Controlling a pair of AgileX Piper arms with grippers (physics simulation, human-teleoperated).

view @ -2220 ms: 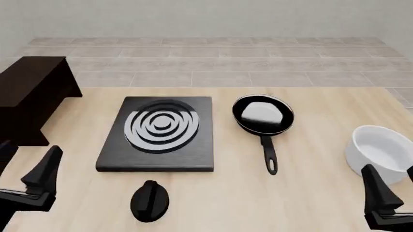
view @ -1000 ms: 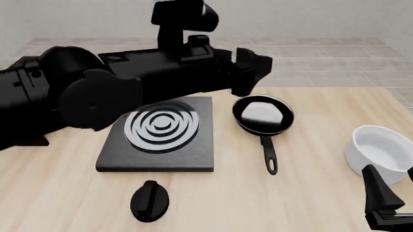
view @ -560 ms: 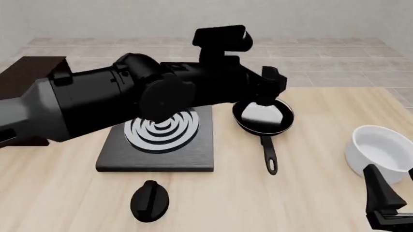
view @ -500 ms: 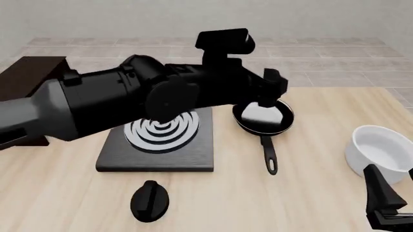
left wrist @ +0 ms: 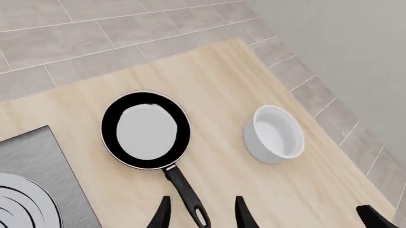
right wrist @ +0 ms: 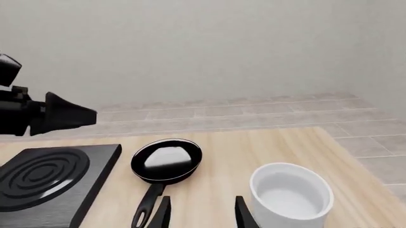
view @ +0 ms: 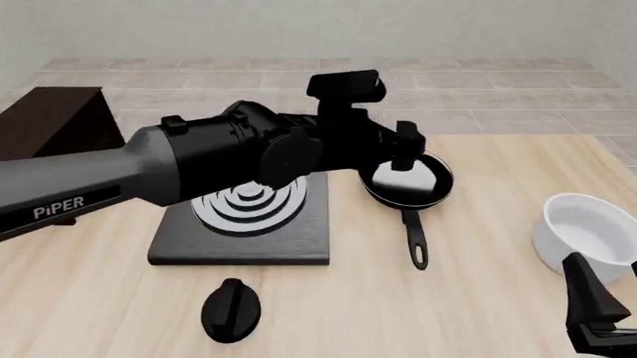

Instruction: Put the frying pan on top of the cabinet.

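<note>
Swung in across the stove, the left gripper now hangs open above the pan, handle just below its fingertips, ready to descend; right gripper open, idle; cabinet far to its left.

A: How is the scene viewed?

B: The table is seen from above and behind by the front view. The left wrist view is aimed steeply downward, the right wrist view low and forward.

A: What is shared?

B: The frying pan and white bowl are covered by all three.
</note>
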